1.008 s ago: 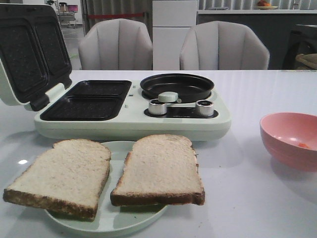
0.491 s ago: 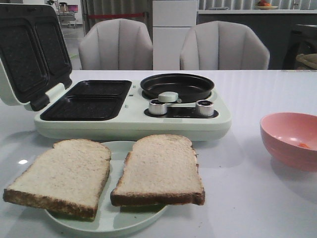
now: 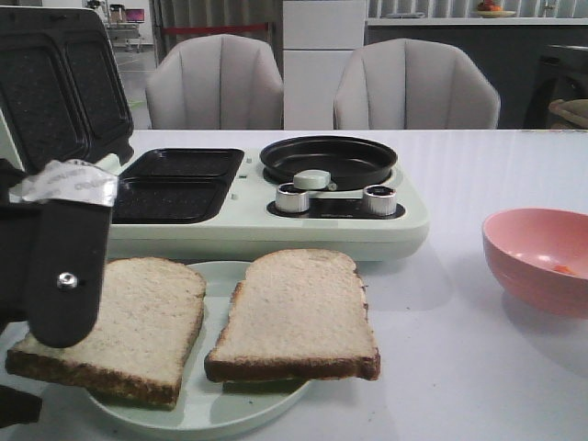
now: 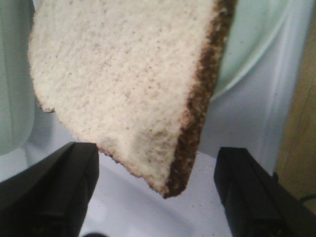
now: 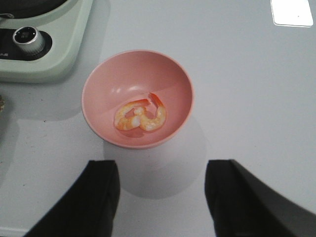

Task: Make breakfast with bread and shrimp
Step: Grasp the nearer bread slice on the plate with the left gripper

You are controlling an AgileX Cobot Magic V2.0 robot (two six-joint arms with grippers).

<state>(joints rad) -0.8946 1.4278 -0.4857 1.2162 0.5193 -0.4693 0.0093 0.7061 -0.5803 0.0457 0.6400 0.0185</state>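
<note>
Two bread slices lie side by side on a pale green plate (image 3: pixel 220 409): the left slice (image 3: pixel 138 322) and the right slice (image 3: pixel 299 312). My left gripper (image 4: pixel 155 197) is open, its black fingers (image 3: pixel 66 276) hanging just above the left slice's near-left corner (image 4: pixel 123 79), which sits between the jaws without touching them. The shrimp (image 5: pixel 140 116) lie curled in a pink bowl (image 5: pixel 90 84); the bowl (image 3: pixel 524 276) stands at the right of the table. My right gripper (image 5: pixel 160 197) is open and empty, hovering just short of the bowl, and is out of the front view.
A pale green breakfast maker (image 3: pixel 239 230) stands behind the plate, with its lid (image 3: pixel 55 92) open at the left, two black sandwich wells (image 3: pixel 175 184), a round black pan (image 3: pixel 328 158) and two knobs. Two grey chairs stand beyond the table.
My left gripper has come into the front view from the left and now hangs over the left bread slice. The bread, bowl and appliance have not moved.
</note>
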